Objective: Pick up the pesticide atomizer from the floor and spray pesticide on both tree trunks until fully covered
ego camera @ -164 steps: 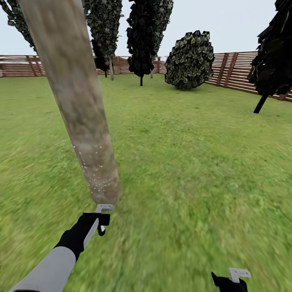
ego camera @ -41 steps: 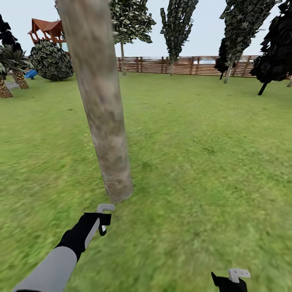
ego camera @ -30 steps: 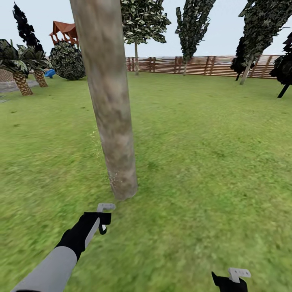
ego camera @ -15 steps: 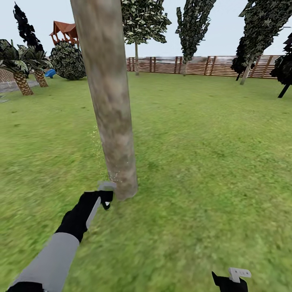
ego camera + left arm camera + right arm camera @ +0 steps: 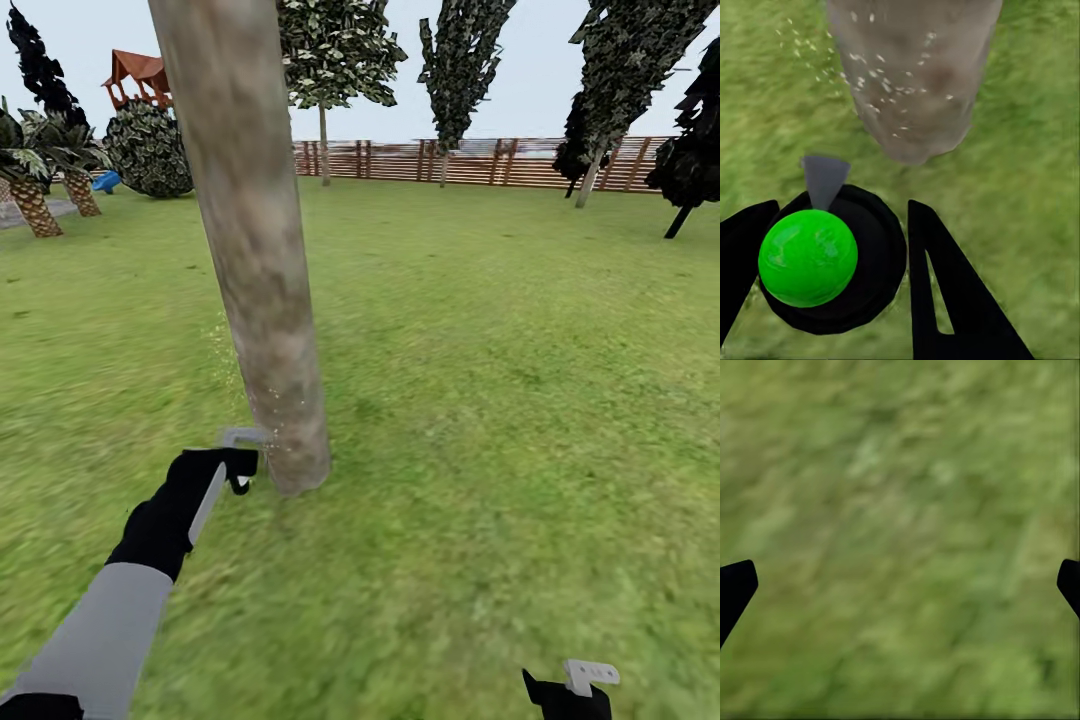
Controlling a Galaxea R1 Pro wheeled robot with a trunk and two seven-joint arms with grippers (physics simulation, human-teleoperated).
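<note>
A thick mottled grey-brown tree trunk (image 5: 255,250) rises close in front of me from the grass. My left gripper (image 5: 228,466) is shut on the pesticide atomizer (image 5: 240,440), whose pale nozzle sits just beside the trunk's base. In the left wrist view the atomizer (image 5: 832,255) shows a black round body, a green ball top and a grey nozzle aimed at the trunk (image 5: 915,75), held between the black fingers (image 5: 937,285). White spray specks dot the lower trunk. My right gripper (image 5: 575,690) hangs open low over the grass, fingertips wide apart in the right wrist view (image 5: 900,585).
Lawn (image 5: 500,380) stretches all around. A brown slatted fence (image 5: 470,162) closes the far side, with a pale-trunked leafy tree (image 5: 323,150) and dark cypress-like trees (image 5: 455,60) along it. Short palms (image 5: 35,190), a round bush (image 5: 150,150) and a red-roofed play structure (image 5: 135,75) stand far left.
My left arm has reached forward, bringing the atomizer's nozzle up to the trunk's base. Spray specks show on the lower trunk. The camera has turned a little; the right gripper is unmoved.
</note>
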